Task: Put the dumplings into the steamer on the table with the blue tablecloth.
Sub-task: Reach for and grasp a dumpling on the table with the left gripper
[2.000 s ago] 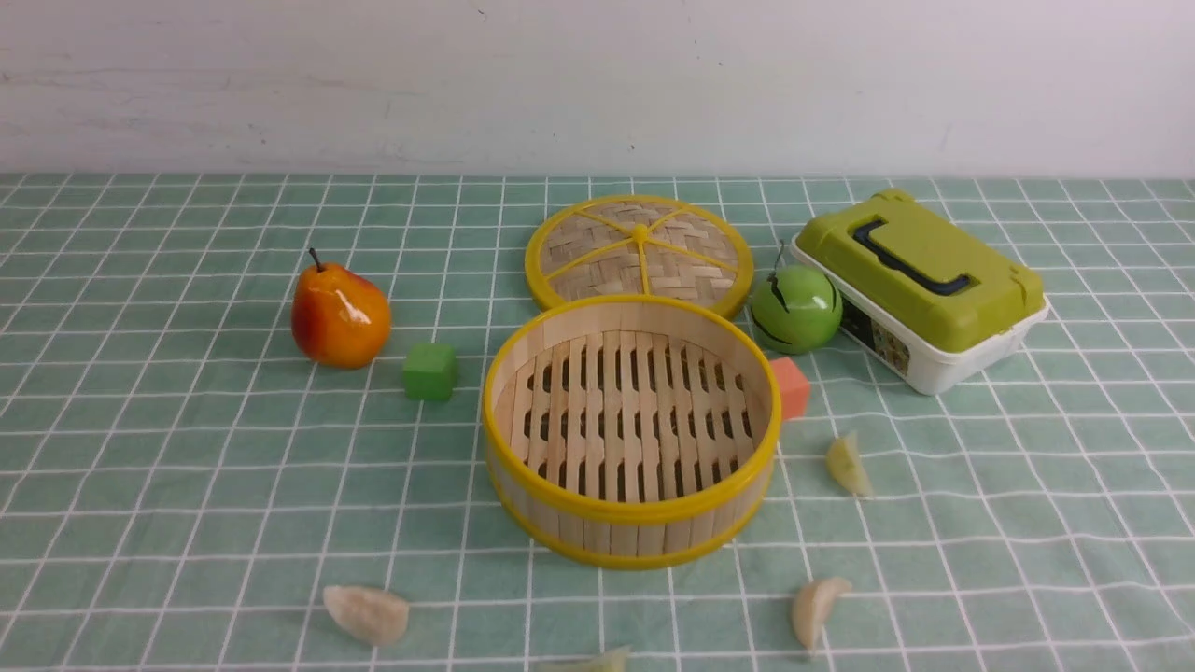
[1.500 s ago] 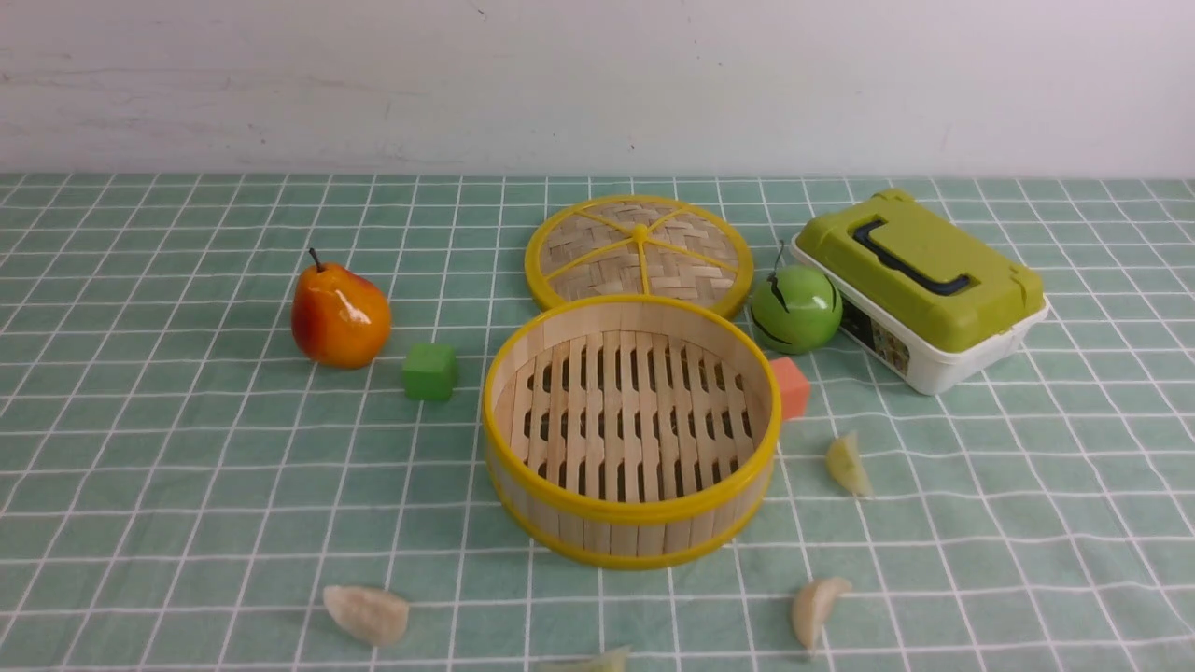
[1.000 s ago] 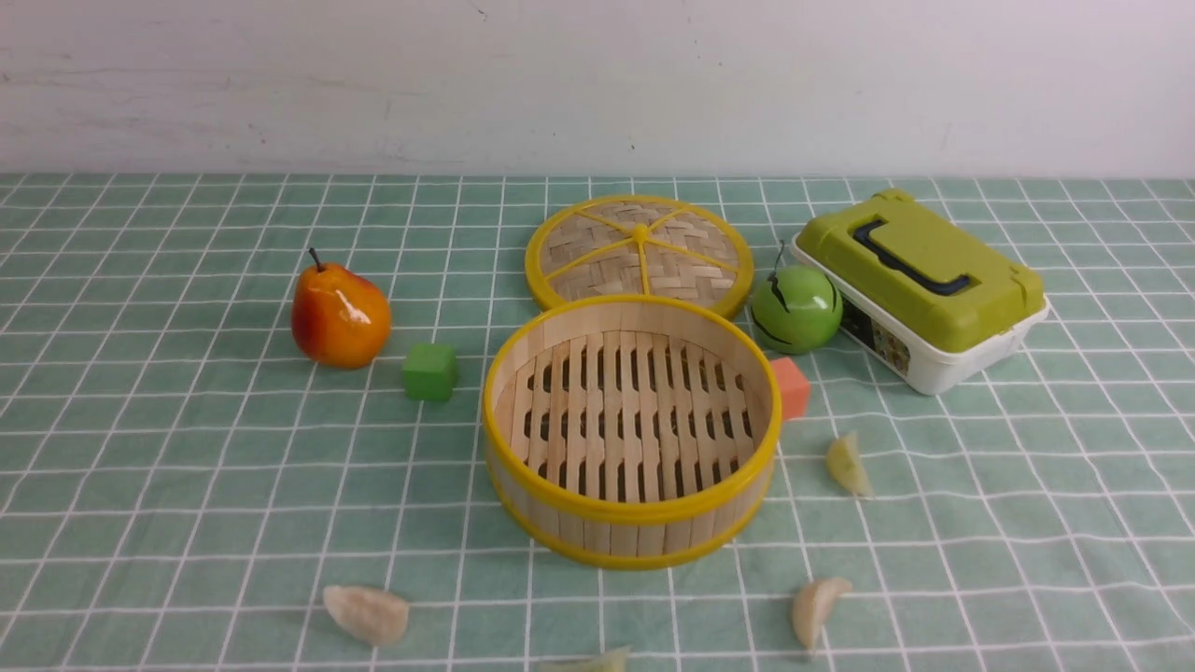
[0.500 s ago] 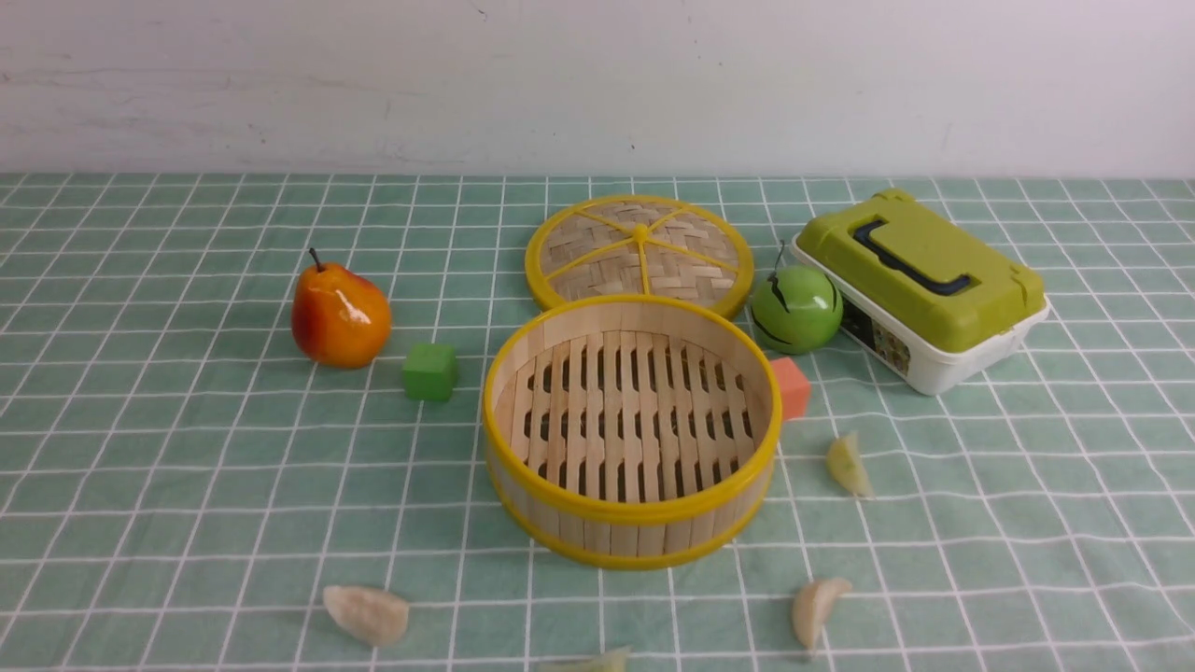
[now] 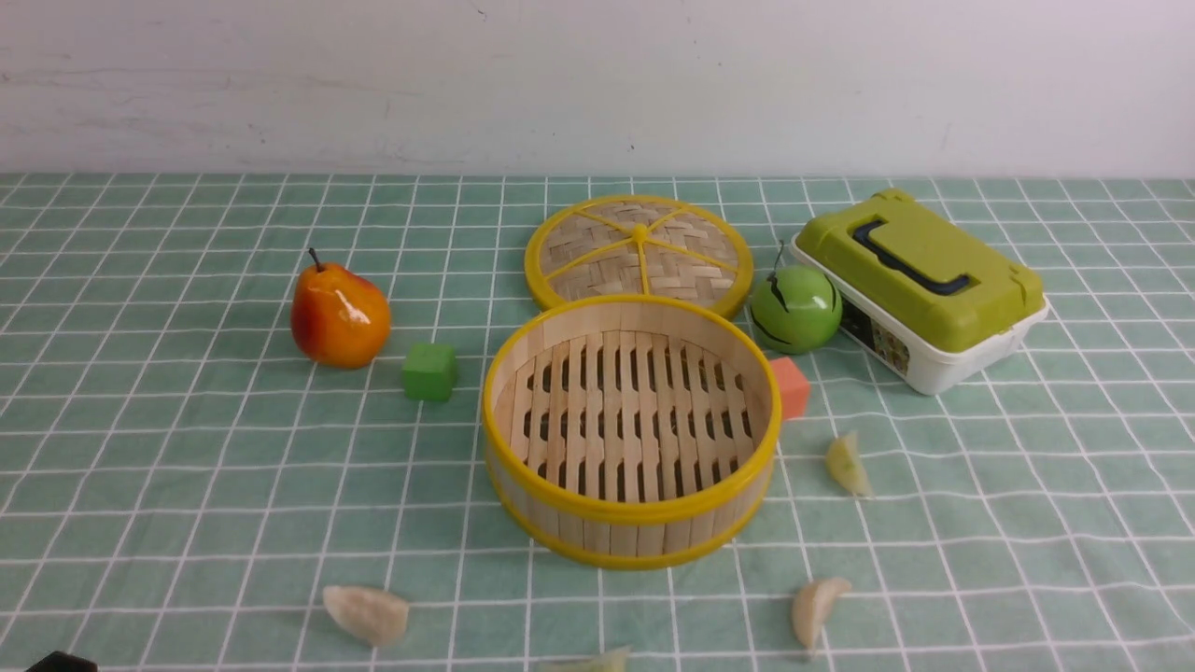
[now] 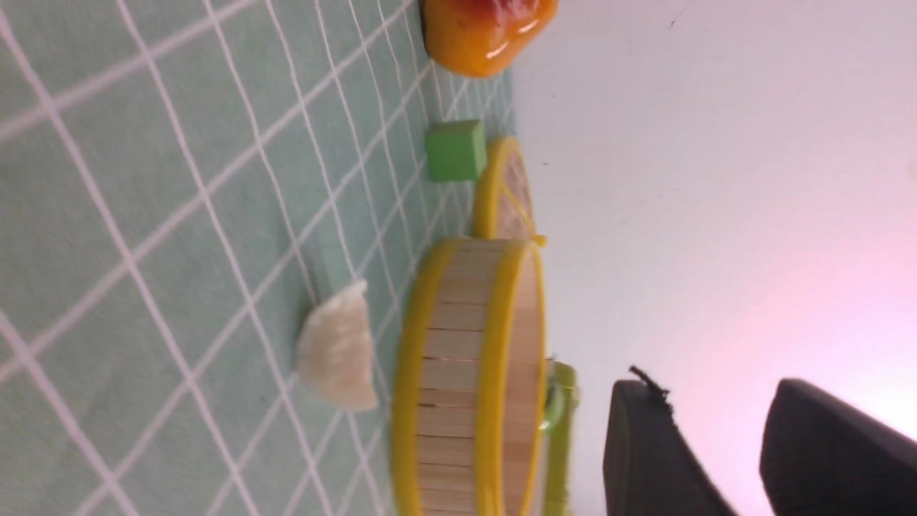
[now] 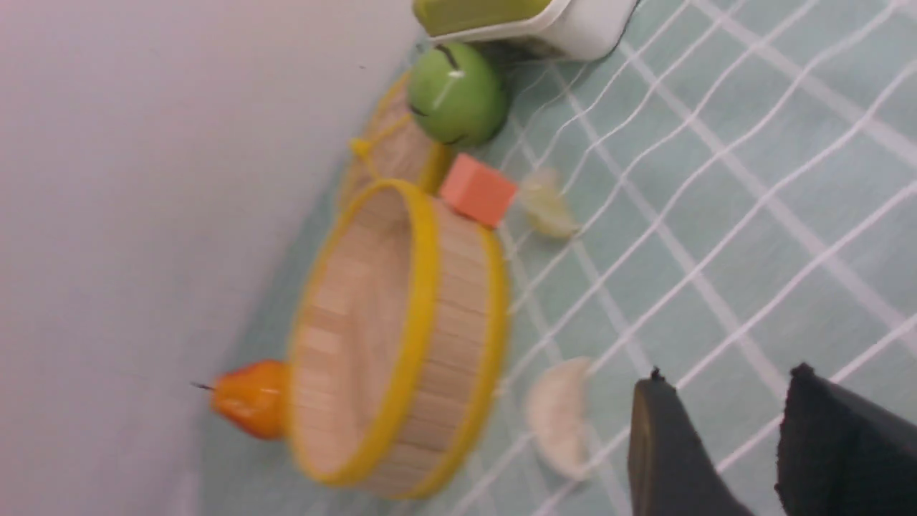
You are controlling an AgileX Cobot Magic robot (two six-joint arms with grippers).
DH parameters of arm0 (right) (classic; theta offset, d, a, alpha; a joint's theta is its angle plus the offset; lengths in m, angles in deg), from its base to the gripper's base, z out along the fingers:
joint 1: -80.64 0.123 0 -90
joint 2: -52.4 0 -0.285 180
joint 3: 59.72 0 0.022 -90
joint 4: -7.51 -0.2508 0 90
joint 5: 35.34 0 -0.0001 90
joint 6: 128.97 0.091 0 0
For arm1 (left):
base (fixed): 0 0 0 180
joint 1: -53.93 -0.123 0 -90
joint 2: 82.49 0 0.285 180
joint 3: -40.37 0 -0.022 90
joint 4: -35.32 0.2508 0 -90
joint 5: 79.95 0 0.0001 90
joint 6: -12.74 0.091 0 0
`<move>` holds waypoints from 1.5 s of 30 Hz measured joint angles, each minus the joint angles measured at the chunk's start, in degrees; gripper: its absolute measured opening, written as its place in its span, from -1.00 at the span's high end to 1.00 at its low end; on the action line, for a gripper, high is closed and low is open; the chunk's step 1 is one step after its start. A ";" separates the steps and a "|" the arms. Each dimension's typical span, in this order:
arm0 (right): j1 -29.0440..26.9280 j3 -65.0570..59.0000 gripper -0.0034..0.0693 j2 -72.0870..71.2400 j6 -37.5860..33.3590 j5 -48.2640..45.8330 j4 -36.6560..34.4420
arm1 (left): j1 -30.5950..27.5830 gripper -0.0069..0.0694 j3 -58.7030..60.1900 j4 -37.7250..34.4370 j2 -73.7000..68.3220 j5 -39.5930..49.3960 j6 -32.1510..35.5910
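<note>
My left claw (image 6: 713, 394) and right claw (image 7: 727, 380) both gape empty, and the pale cream pleated dumpling (image 5: 366, 613), lying left-to-right on the teal gridded cloth (image 5: 187, 467) near-left of the round bamboo steamer (image 5: 631, 537), sits closer to the left one.

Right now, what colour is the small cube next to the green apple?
Salmon-orange. The cube shows best in the right wrist view, beside the steamer.
</note>
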State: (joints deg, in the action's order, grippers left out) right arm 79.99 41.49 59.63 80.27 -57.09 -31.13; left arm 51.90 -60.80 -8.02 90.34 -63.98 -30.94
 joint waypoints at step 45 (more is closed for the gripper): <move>14.43 56.04 0.95 63.15 -62.38 -33.20 3.71 | 23.93 -0.73 -53.15 38.54 -82.97 29.99 13.81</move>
State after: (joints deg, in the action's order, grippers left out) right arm 94.41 97.54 122.78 17.89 -90.29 -27.42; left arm 75.83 -113.95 30.52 7.37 -33.99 -17.13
